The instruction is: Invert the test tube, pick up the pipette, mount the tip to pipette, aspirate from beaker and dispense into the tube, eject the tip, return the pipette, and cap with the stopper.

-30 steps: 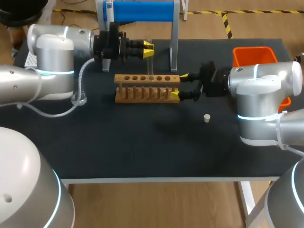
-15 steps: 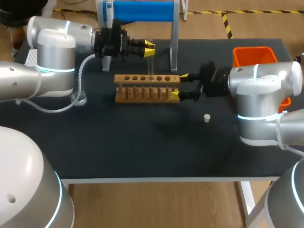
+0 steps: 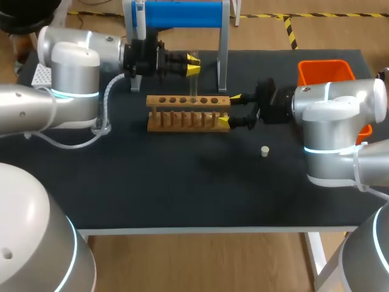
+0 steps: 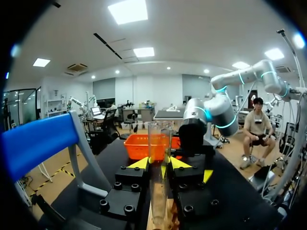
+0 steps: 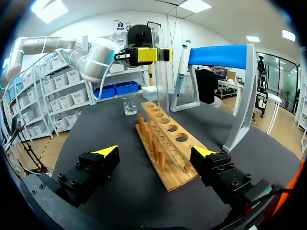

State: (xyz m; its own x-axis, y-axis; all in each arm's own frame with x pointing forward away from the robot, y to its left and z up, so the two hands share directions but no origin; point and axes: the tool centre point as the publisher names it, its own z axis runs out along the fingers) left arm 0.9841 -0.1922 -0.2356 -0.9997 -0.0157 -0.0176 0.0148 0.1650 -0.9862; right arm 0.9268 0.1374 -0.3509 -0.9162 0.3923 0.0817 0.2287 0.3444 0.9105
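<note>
Above the wooden rack (image 3: 188,113), toward 12 o'clock from its middle, the left gripper (image 3: 192,64) pinches the upright test tube (image 4: 159,143); I judge it should lower plumb into a hole while the spread right gripper (image 3: 230,110) flanks the rack's 3 o'clock end.

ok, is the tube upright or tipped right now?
Upright: the test tube stands vertical, clamped in the left gripper, over the rack.

The rack (image 3: 188,112) sits mid-table, its right end between my right gripper (image 3: 229,109)'s fingers. Behind it is the pipette stand (image 3: 182,15). My left gripper (image 3: 192,64) holds the test tube (image 4: 159,139) upright over the rack, perhaps touching it. The beaker (image 5: 128,104) is left of the rack, and the stopper (image 3: 265,151) is to its right front.
</note>
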